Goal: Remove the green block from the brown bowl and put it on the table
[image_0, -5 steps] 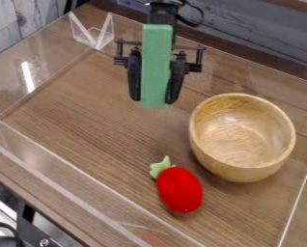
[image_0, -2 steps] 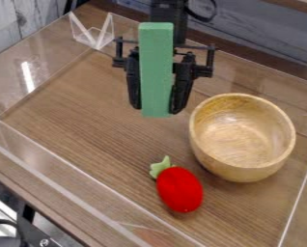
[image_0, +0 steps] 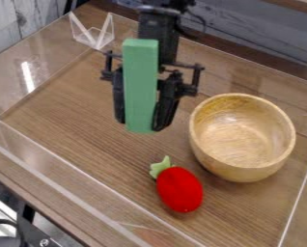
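The green block (image_0: 141,85) hangs upright above the table (image_0: 66,125), held in my gripper (image_0: 149,101), whose black fingers are shut on its lower half. The block's bottom end is clear of the wood surface. The brown bowl (image_0: 242,135) sits to the right of the gripper, empty, and nothing touches it.
A red toy with a small green leafy top (image_0: 179,186) lies near the front, just below the gripper and left of the bowl. Low clear acrylic walls (image_0: 34,68) border the table on the left, front and right.
The gripper has carried the green block toward the camera and slightly left, farther from the bowl, with the block turning a little. The bowl and red toy stayed put.
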Tool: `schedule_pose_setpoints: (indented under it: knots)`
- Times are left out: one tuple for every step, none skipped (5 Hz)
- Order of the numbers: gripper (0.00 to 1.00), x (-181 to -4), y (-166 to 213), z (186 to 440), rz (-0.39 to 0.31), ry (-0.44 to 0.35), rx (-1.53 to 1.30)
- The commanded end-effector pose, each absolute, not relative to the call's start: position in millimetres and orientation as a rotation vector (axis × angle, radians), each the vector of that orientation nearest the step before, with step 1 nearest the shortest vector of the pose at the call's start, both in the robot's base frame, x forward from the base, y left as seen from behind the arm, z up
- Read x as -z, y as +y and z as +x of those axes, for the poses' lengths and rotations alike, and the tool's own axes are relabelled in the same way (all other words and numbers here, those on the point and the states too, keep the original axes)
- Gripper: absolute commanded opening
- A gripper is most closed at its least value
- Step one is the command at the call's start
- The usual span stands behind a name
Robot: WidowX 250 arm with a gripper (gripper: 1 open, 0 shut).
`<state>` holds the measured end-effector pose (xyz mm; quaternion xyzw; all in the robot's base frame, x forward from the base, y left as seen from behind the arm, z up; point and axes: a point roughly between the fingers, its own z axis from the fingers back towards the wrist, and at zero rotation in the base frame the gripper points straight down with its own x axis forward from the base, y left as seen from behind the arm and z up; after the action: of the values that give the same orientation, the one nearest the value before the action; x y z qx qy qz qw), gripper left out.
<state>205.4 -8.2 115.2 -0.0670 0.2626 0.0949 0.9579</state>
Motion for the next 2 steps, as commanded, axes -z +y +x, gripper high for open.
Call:
schedule_pose_setpoints:
  knots:
    - [0.0, -117.4, 14, 210, -0.141, 0.463, -0.199]
    - [0.0, -106.4, 35, 211, -0.145, 0.463, -0.208]
